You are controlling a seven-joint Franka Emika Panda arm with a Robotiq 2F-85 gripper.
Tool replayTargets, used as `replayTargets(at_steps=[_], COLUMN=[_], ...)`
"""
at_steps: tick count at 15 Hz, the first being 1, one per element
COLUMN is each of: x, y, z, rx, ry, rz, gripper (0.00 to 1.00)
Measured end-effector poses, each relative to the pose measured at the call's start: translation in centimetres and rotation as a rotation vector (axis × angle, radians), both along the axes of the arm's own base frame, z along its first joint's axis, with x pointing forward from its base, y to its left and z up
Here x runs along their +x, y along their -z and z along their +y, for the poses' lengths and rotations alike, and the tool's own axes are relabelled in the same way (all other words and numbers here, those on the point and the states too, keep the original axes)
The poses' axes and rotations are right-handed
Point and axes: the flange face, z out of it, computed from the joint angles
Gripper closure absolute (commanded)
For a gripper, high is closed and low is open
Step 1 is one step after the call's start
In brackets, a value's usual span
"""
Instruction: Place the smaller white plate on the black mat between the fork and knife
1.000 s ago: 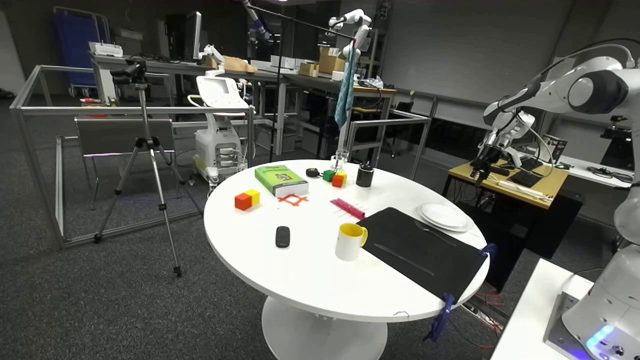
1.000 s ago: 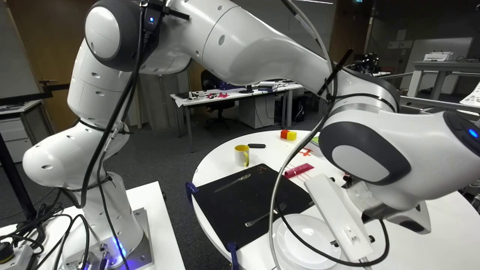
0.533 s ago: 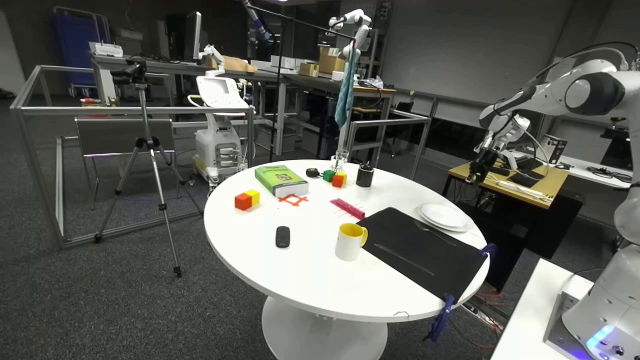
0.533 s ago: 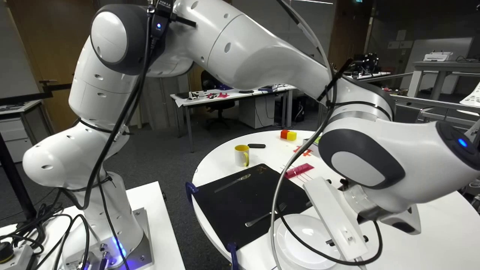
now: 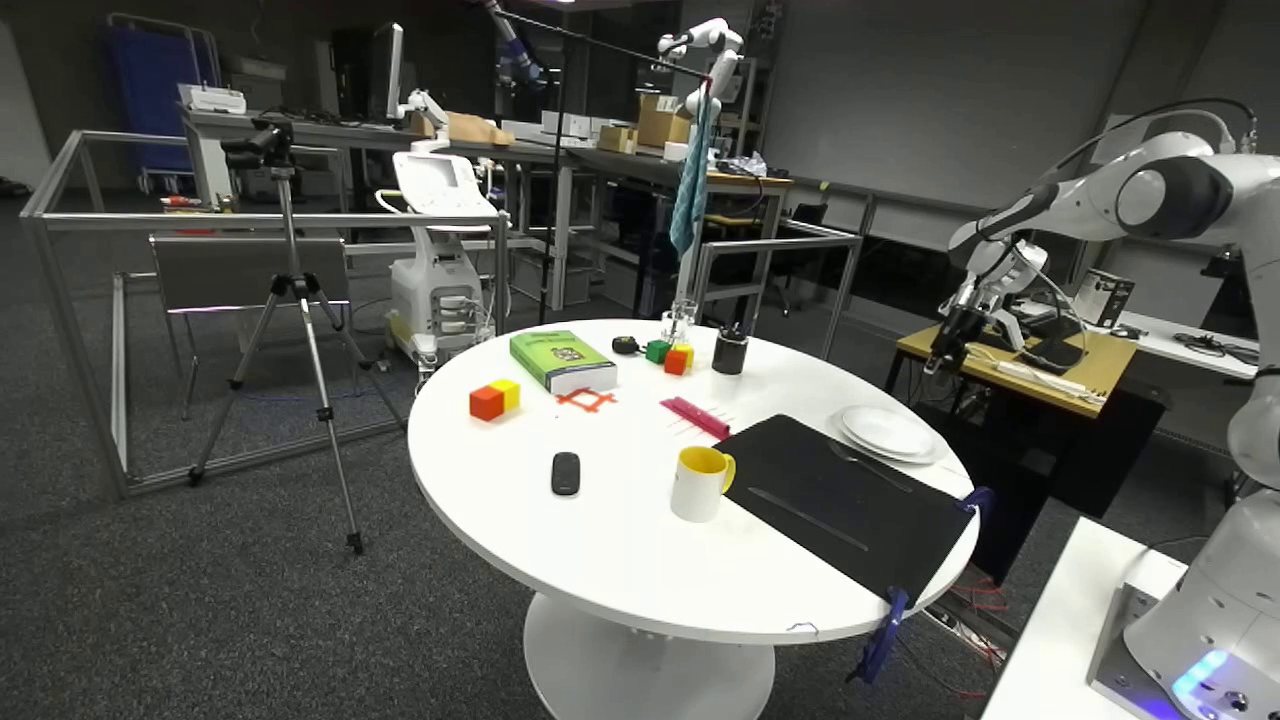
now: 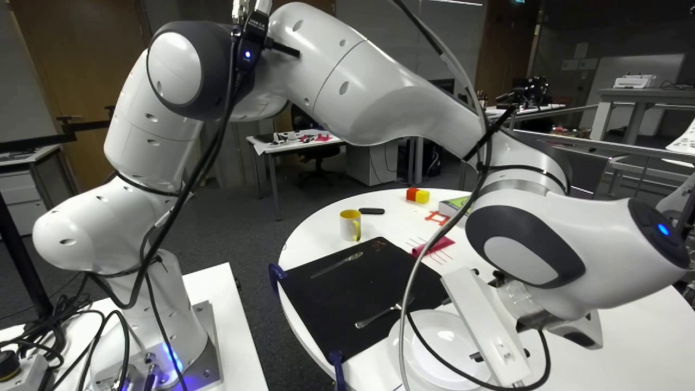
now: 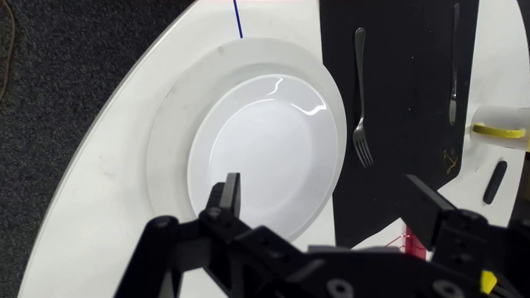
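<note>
The smaller white plate [image 7: 269,145] lies on a larger white plate [image 7: 167,128] beside the black mat [image 7: 401,74]; both plates show in both exterior views, the smaller one here [image 5: 888,432] and here [image 6: 446,343]. The fork [image 7: 360,82] lies on the mat's plate side and the knife [image 7: 454,78] on its mug side. The mat between them is bare. My gripper [image 7: 321,178] is open and empty, its fingers wide apart. One finger [image 7: 230,192] shows over the smaller plate, the other over the mat. In an exterior view the gripper [image 5: 934,368] hangs well above the table.
A white mug with yellow inside [image 5: 697,490] stands at the mat's edge. Blue clamps [image 5: 885,635] hold the mat at the table edge. A pink holder [image 5: 697,417], a black pen cup [image 5: 731,352], a green book [image 5: 565,360] and cubes [image 5: 495,400] stand farther off.
The arm has reached forward and its elbow has come down. The gripper has shifted a little toward the table and slightly lower. The plates, mat and cutlery have not moved.
</note>
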Motion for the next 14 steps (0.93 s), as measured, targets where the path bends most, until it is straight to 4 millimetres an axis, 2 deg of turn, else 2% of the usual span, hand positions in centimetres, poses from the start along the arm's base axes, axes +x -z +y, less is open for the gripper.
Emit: replayTargets(at_steps=[7, 14], x=[0.2, 0.9], y=[0.6, 1.8], z=[-3.0, -3.4], rx=[-0.006, 0.036], ry=[0.033, 0.026], rz=[-0.029, -0.042], gripper=[0.0, 0.0])
